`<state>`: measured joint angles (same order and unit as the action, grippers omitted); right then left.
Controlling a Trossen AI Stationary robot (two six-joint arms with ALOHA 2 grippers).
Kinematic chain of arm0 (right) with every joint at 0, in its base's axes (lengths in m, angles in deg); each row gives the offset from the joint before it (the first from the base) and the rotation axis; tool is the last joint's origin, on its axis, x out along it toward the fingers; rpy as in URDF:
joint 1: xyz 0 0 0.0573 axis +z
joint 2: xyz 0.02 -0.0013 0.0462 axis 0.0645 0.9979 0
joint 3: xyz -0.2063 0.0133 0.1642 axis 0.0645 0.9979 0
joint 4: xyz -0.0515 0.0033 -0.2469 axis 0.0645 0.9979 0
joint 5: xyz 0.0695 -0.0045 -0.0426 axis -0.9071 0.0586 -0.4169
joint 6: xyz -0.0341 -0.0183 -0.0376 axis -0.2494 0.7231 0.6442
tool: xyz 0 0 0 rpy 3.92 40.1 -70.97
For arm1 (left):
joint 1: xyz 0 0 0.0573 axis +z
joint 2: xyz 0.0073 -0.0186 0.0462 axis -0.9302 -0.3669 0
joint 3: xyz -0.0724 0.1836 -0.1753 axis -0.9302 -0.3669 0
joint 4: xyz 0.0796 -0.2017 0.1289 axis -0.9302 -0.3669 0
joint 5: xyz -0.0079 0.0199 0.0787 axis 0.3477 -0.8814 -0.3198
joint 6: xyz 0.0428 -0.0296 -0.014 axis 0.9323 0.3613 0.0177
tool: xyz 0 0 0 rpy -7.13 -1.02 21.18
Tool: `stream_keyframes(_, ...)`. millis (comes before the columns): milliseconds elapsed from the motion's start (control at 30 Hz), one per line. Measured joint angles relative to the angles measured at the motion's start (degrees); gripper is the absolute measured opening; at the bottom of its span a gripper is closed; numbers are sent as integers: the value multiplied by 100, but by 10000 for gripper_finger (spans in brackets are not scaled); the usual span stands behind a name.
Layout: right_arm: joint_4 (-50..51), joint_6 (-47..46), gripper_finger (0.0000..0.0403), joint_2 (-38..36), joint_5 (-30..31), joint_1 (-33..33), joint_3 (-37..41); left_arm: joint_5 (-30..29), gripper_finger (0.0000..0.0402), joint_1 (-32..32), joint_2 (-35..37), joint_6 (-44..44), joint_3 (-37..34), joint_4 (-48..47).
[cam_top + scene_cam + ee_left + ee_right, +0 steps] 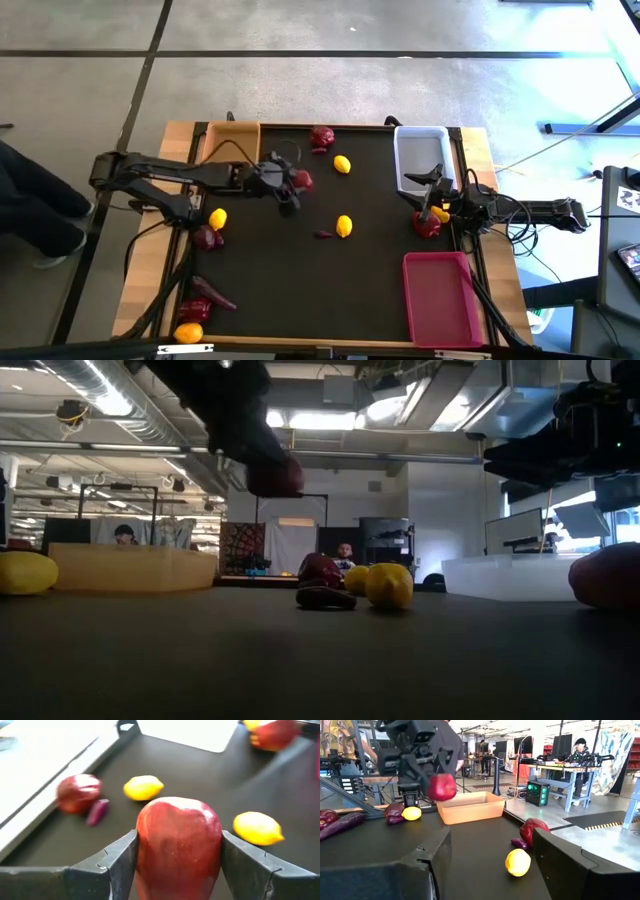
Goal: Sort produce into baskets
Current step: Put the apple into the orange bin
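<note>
**Left hand carrying a red apple; right hand waits by the white bin**

Left hand (pixel 291 188) is clenched on a dark red apple (pixel 179 842), one finger on each flank, apple clear of the worktop (pixel 370 290) in the low view. From above it sits w/ the apple at approx 10 o'clock from worktop centre, near the tan plastic basket (pixel 232 140) at 11. White basket (pixel 420 150) is at 1–2 o'clock, pink basket (pixel 438 298) at 4–5.

Right hand (pixel 432 205) hovers at 3 o'clock, fingers spread, nothing between them. A red fruit (pixel 428 226) and a yellow one (pixel 440 213) lie right by it.

Handling, as a judgement: apple looks firm, smooth, waxy, prob moderately heavy for its size, so slippery under hard pads. Best hold is across the widest part, as now; a grip higher or lower would likely squirt it out. Unlikely to crush, but could bruise if dropped.

Orientation: in the left wrist view the dimpled end points away from the wrist. Long axis, stem to base, runs along the fingers, not across them. It's near round, so the axis matters little for the drop.

Loose lemons (pixel 343 227) lie near centre, more produce at 7–9 o'clock.
</note>
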<state>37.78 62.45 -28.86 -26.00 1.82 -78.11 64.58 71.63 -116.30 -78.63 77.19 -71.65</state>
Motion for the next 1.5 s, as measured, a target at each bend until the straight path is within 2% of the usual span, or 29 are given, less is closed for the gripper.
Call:
stream_keyframes(333,27,0,239,2,7,0,0,-1735,243,2,812,-1397,1,-2040)
stream_keyframes(533,26,-2,239,0,11,-2,0,-2375,243,14,905,-2861,-1,-3388)
stream_keyframes(667,31,-20,239,2,12,0,0,-2411,243,156,902,-3514,-253,-3532)
stream_keyframes(933,206,-20,239,2,92,0,0,-2355,243,564,862,-3974,-784,-3432)
stream_keyframes(1300,367,-20,239,2,87,-2,0,-2100,244,901,860,-4127,-1482,-2990)
stream_keyframes(1500,365,-20,239,0,85,0,0,-2030,244,903,857,-4100,-1560,-2882)
